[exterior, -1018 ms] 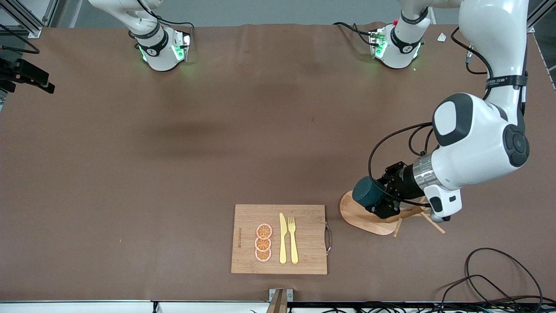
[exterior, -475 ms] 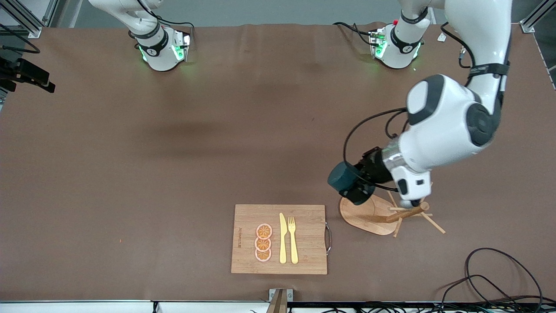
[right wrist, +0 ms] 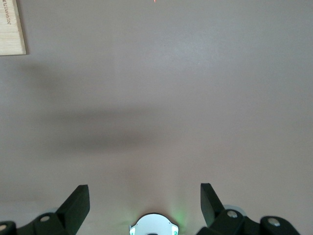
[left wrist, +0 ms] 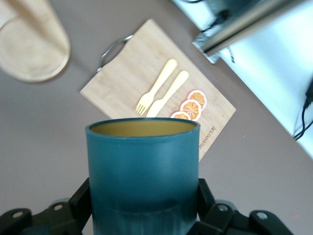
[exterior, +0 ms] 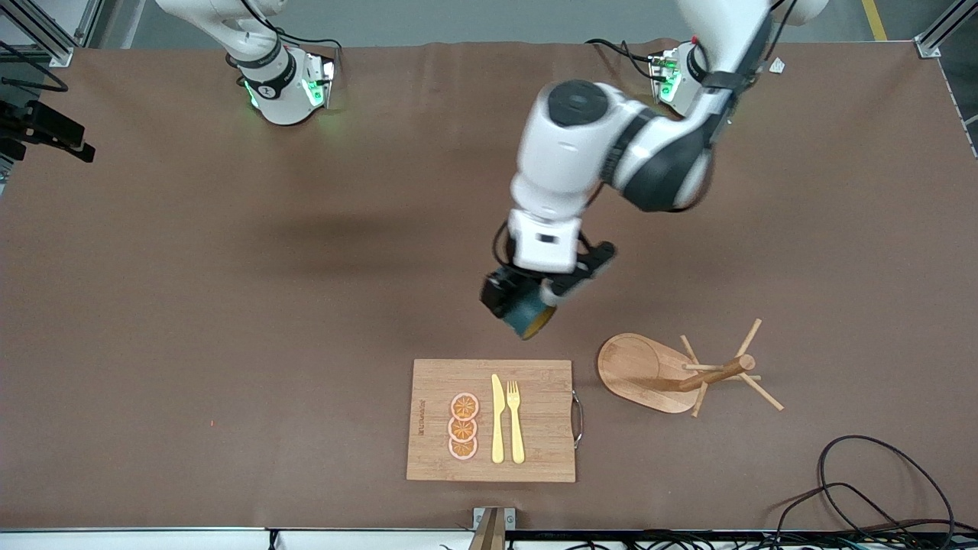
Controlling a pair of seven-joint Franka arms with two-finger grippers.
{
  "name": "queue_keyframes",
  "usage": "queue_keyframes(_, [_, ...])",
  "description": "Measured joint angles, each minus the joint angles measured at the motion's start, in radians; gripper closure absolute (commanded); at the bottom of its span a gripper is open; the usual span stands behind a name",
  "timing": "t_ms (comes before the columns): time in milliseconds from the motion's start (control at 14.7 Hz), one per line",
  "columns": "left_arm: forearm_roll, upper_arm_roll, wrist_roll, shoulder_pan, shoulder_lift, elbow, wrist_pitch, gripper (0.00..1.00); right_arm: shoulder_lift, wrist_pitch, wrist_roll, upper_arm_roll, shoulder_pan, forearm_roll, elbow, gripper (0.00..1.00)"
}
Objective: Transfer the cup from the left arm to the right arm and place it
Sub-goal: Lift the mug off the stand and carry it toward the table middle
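One cup [exterior: 529,317], clamped in the left gripper [exterior: 523,304], is up in the air over bare table just above the cutting board [exterior: 435,451]. Right gripper [right wrist: 145,200] waits with fingers apart, well away toward the right arm's end, so that's the way the cup must travel.

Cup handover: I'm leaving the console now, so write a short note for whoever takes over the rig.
Left end effector: shut on the teal cup, up in the air over bare table between the cutting board and the robot bases.
Right end effector: open, empty, over bare table; the right arm waits.
Wooden peg rack: beside the cutting board, toward the left arm's end, no cup on it.
Done: cup grasped and lifted.
Left: pass the cup to the right end effector, then place it.
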Motion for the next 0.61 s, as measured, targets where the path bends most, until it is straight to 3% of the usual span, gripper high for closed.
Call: queue_keyframes(611, [0.708,0.004,-0.290,-0.250,0.182,-0.007,0.034,0.62,0.064,0.032,0.000,-0.007,-0.020,-0.002,-0.009,0.00])
